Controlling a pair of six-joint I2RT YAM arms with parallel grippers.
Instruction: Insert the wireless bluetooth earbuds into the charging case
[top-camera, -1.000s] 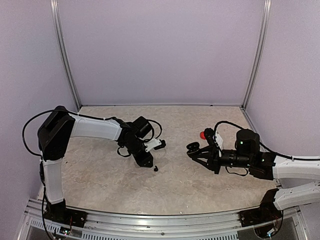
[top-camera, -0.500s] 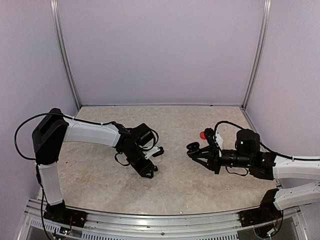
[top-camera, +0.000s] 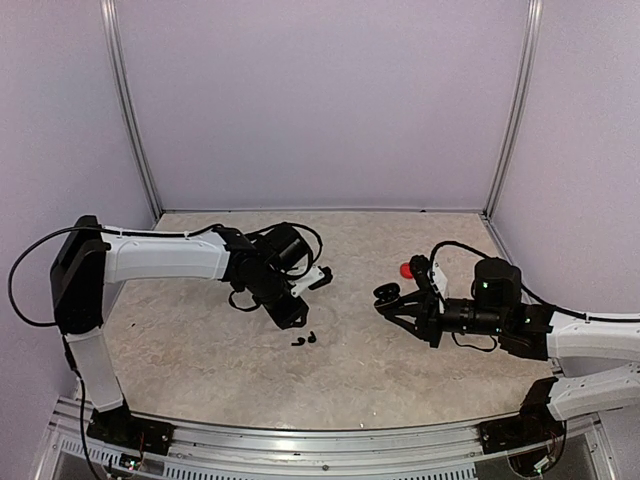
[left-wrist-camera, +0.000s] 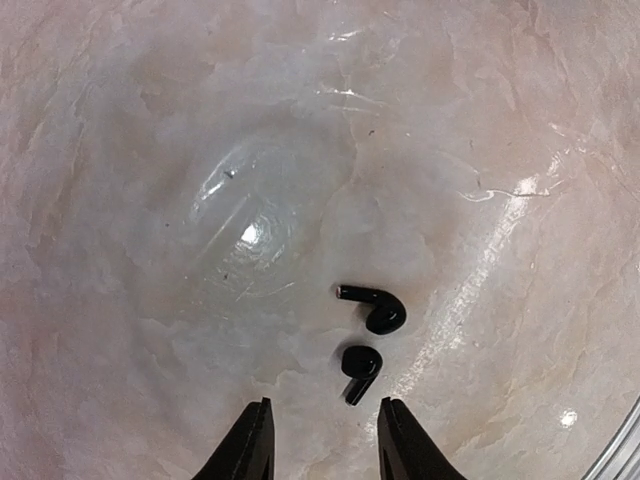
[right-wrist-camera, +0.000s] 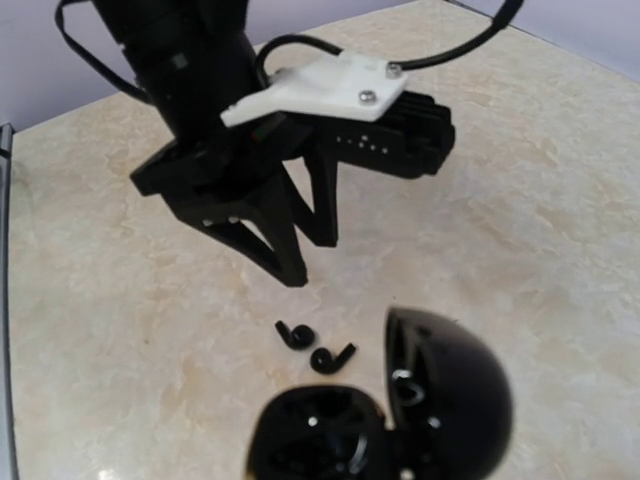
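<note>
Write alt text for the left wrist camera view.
Two black earbuds lie close together on a glossy beige marbled table: the farther earbud, stem pointing left, and the nearer earbud, stem pointing toward the camera. The left gripper shows only two black fingertips at the bottom edge, parted and empty.

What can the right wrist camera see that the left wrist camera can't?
Only the right wrist view shows the open black charging case, close in the foreground, and the left gripper from outside, hanging over the table. Only the left wrist view looks straight down past that gripper's own fingertips, which stand apart with nothing between them. Both show the two black earbuds, one beside the other, lying on the marbled table, clear of the fingers.
</note>
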